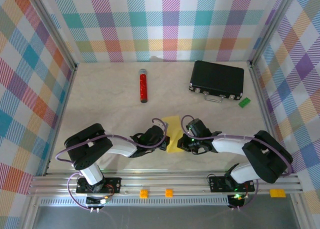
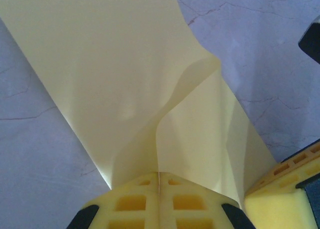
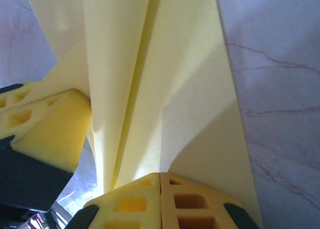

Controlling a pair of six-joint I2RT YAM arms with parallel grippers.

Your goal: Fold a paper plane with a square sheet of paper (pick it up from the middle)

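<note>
Open tabletop [image 1: 105, 99] beyond far edge of sheet [image 1: 172, 126]

Our yellow paper [image 2: 125, 64] looks thin and matt, with soft creases. The table [image 1: 110, 104] under it is smooth, marble-look with faint veins and a low sheen. The fingers [image 2: 131, 204] on the left gripper [image 2: 159, 181] look like matt yellow moulded plastic or foam, we honestly can't tell which. The case [image 1: 217, 79] is matt black with a shiny metal handle [image 1: 212, 96]. The walls [image 1: 170, 24] look like checked cloth, and the rails [image 1: 165, 181] like ribbed bare metal.
</note>
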